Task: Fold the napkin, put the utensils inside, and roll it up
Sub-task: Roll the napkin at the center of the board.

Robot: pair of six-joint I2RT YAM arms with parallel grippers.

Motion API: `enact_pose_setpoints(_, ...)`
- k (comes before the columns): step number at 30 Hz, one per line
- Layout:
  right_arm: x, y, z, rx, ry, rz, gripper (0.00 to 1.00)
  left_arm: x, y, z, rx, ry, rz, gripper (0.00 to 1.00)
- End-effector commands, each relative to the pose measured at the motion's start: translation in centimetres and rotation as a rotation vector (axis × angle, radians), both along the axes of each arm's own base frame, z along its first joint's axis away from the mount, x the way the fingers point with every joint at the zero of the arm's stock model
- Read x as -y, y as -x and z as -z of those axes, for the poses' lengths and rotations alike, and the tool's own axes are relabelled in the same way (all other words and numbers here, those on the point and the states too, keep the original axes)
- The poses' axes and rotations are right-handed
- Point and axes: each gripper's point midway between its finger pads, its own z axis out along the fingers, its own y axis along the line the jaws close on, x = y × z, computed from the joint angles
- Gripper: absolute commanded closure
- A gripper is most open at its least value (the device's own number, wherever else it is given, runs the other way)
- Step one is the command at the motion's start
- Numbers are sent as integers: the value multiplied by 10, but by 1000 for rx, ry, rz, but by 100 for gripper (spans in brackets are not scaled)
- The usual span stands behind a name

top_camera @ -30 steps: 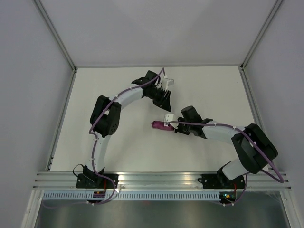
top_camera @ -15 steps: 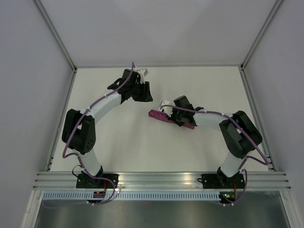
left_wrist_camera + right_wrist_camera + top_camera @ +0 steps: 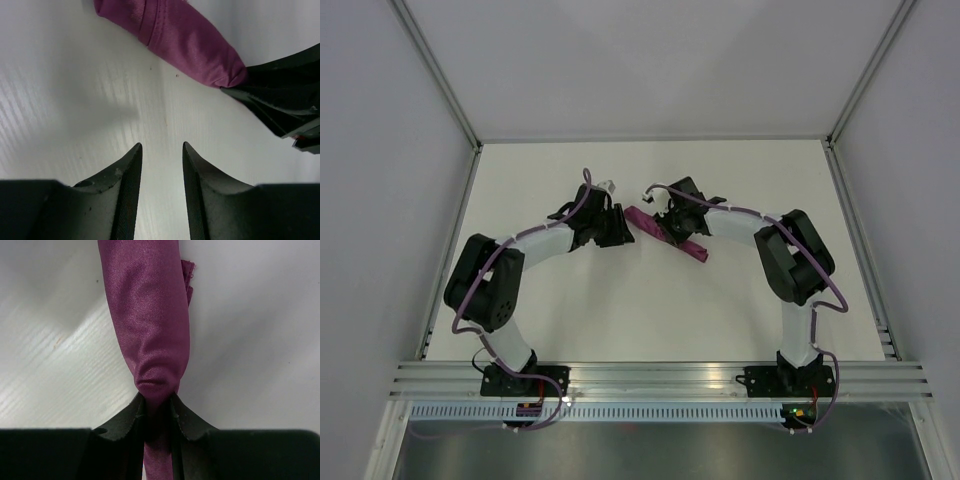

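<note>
I judge the job nearly done: the napkin (image 3: pixel 667 234) lies mid-desk (image 3: pixel 620 310) rolled into a tight tube, my right pincer (image 3: pixel 156 402) clamped on it, my left pincer (image 3: pixel 161 150) empty and narrowly parted beside it, and the utensils unseen, presumably inside.
</note>
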Motion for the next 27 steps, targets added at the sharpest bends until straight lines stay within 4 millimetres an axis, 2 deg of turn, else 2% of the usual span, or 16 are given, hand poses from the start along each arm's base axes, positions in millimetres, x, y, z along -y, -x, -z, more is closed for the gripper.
enact_pose_setpoints(1, 16, 50, 53, -302, 80, 126, 78, 23, -31, -18, 67, 137, -71, 58)
enact_pose_setpoints(2, 12, 46, 50, -301, 65, 137, 78, 25, -32, -12, 52, 143, -77, 58)
enact_pose_setpoints(5, 7, 40, 50, -298, 39, 176, 76, 30, -43, -12, 55, 155, -89, 58)
enact_pose_setpoints(9, 4, 36, 51, -301, 32, 192, 76, 33, -54, 6, 21, 141, -118, 58)
enact_pose_setpoints(12, 3, 38, 53, -309, 34, 195, 75, 39, -62, 7, 20, 161, -128, 59)
enact_pose_setpoints(18, -5, 42, 44, -340, -6, 176, 62, 43, -75, 24, -15, 137, -138, 63)
enact_pose_setpoints(27, -17, 53, 35, -411, -60, 132, 61, 49, -86, 30, -39, 107, -120, 63)
